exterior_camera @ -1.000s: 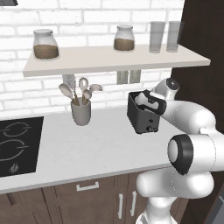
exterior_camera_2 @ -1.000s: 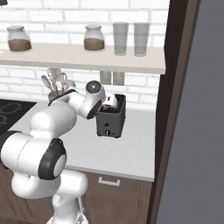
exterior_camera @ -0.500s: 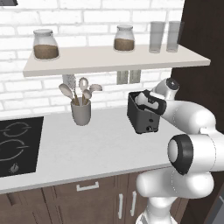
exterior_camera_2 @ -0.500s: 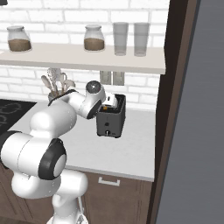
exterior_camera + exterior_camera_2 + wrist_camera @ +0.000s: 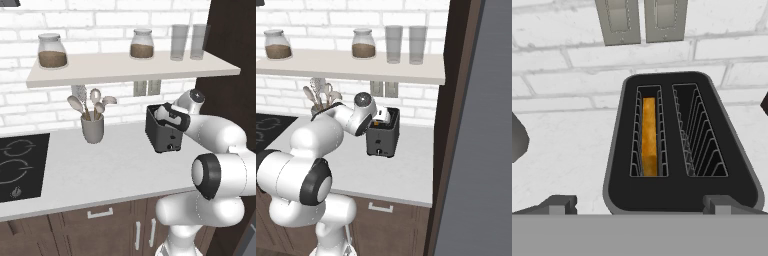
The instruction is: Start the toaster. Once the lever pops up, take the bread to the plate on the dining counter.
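- End effector (image 5: 640, 202) spread wide, empty, poised over toaster (image 5: 682, 192), fingertips (image 5: 559, 204) straddling its near end.
- Toaster on white desk (image 5: 115, 165) by brick wall, knobs toward the robot; slots' long axis runs from the front back to the wall.
- Bread (image 5: 649, 135) upright on edge in left slot, lengthwise along it.
- Utensil cup (image 5: 93, 128) left of toaster, well apart.
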